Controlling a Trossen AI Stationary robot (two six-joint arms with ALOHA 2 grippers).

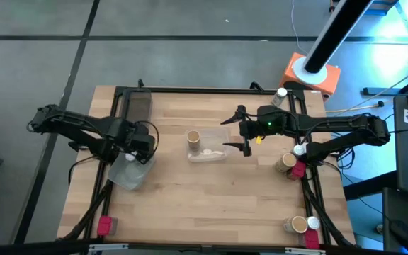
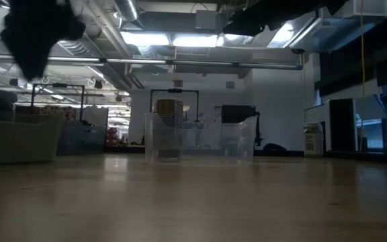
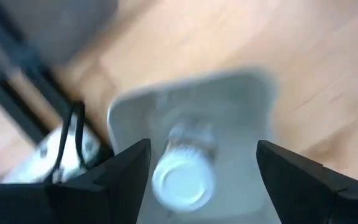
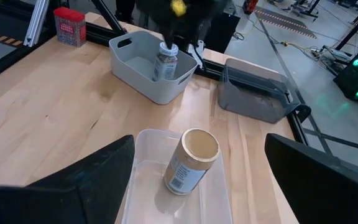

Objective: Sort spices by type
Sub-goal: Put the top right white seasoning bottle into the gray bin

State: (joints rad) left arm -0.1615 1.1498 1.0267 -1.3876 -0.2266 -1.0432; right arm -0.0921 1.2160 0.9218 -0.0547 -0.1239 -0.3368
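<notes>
I'm at the drop-off end of one sort. My left tool (image 3: 201, 171) hangs over the grey bin (image 1: 129, 172) at the left of the tabletop (image 1: 211, 205), fingers spread wide on either side of a white-capped jar (image 3: 184, 179) that stands upright inside the bin. I see a gap on both sides, so I judge the jar released and nothing held. Next I'd lift the left arm straight up, clear of the bin's rim, then go for another jar.

My right tool (image 1: 245, 134) hovers over mid-table, fingers wide apart and empty, high up and to the right of the clear tray (image 4: 182, 186) holding one tan jar (image 4: 191, 162). More jars (image 1: 292, 163) wait unsorted at the right edge.
</notes>
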